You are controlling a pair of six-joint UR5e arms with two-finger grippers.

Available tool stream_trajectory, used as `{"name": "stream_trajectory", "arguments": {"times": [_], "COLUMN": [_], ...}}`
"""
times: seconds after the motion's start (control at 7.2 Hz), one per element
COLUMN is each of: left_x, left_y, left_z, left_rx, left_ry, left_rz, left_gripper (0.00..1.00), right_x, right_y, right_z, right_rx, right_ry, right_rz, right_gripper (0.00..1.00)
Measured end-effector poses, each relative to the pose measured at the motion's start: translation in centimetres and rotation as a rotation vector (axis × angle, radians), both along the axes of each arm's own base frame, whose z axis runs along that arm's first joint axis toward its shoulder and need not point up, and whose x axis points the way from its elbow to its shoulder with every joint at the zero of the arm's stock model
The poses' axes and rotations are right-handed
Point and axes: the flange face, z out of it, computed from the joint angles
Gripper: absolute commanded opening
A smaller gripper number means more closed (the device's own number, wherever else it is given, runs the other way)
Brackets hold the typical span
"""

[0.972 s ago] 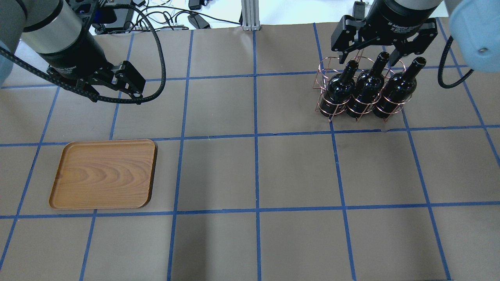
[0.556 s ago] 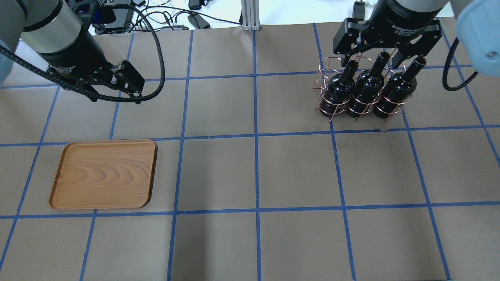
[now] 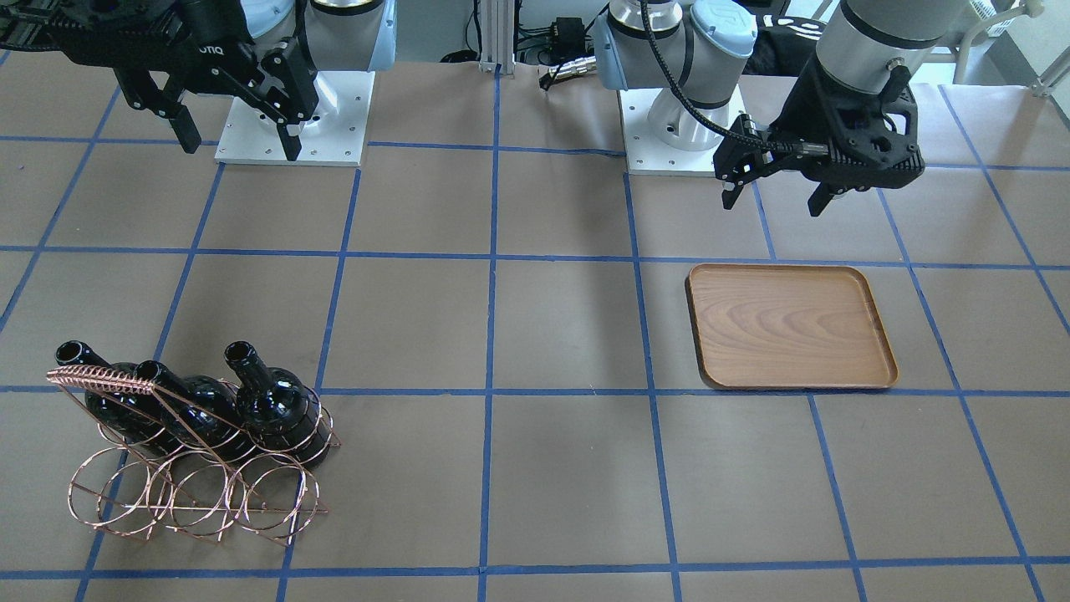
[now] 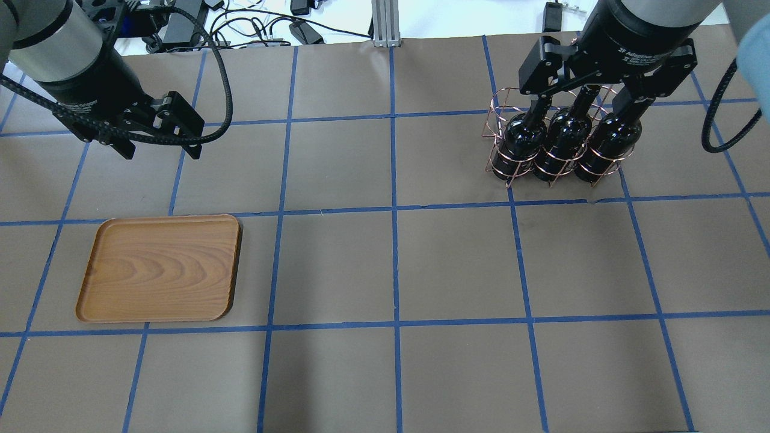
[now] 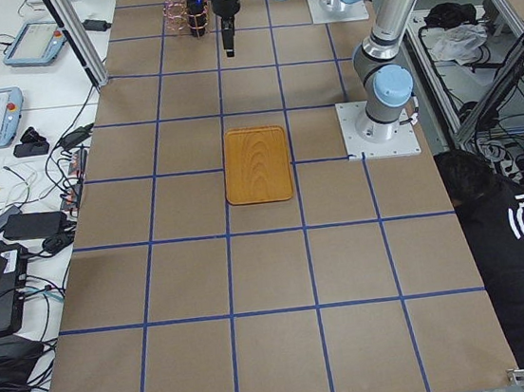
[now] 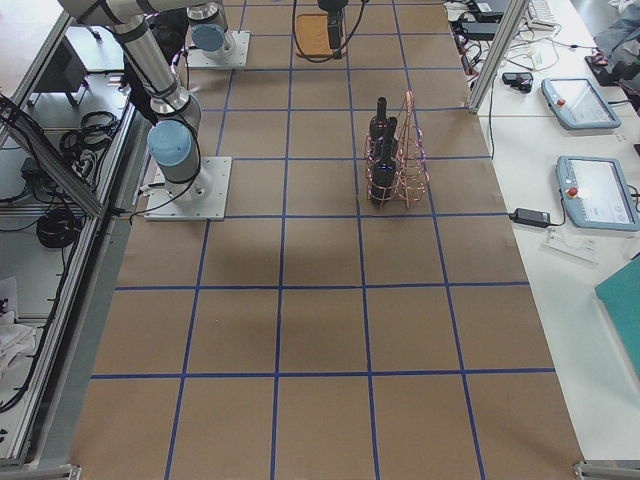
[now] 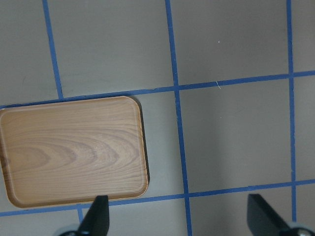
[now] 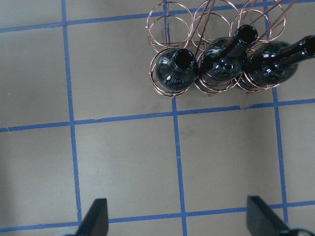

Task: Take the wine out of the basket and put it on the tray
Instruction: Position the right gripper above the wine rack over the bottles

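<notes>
Three dark wine bottles (image 4: 562, 141) stand in one copper wire basket (image 3: 201, 493) at the upper right of the overhead view. Three of the basket's six round slots hold one bottle each. One wooden tray (image 4: 159, 267) lies at lower left. Two arms carry one gripper apiece: the left gripper (image 3: 771, 201) and the right gripper (image 3: 242, 142).

Robotics laboratory. Worktop (image 4: 457, 264) papered brown and gridded in blue tape (image 4: 337, 210). Two industrial robot arms (image 5: 391, 17) bolted to white base plates (image 5: 407, 143). Aluminium-profile post (image 4: 383, 24) at the rear edge. Teach pendants (image 6: 590, 190) on white side benches. Loose cabling (image 4: 252, 27) behind the worktop.
</notes>
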Motion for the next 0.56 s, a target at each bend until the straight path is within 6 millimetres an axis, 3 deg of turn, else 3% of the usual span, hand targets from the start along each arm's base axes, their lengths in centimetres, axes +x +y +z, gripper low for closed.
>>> {"name": "stream_trajectory", "arguments": {"times": [0.28, 0.56], "left_x": [0.0, 0.0], "left_y": [0.0, 0.0], "left_z": [-0.1, -0.1], "left_rx": [0.0, 0.0], "left_ry": [0.001, 0.001], "left_rz": [0.004, 0.002], "left_gripper": [1.0, 1.0], "right_x": [0.0, -0.1], "right_y": [0.2, 1.1], "right_z": [0.3, 3.0], "right_rx": [-0.007, -0.085], "right_ry": [-0.003, -0.006], "right_rz": [-0.003, -0.014], "right_gripper": [1.0, 1.0]}}
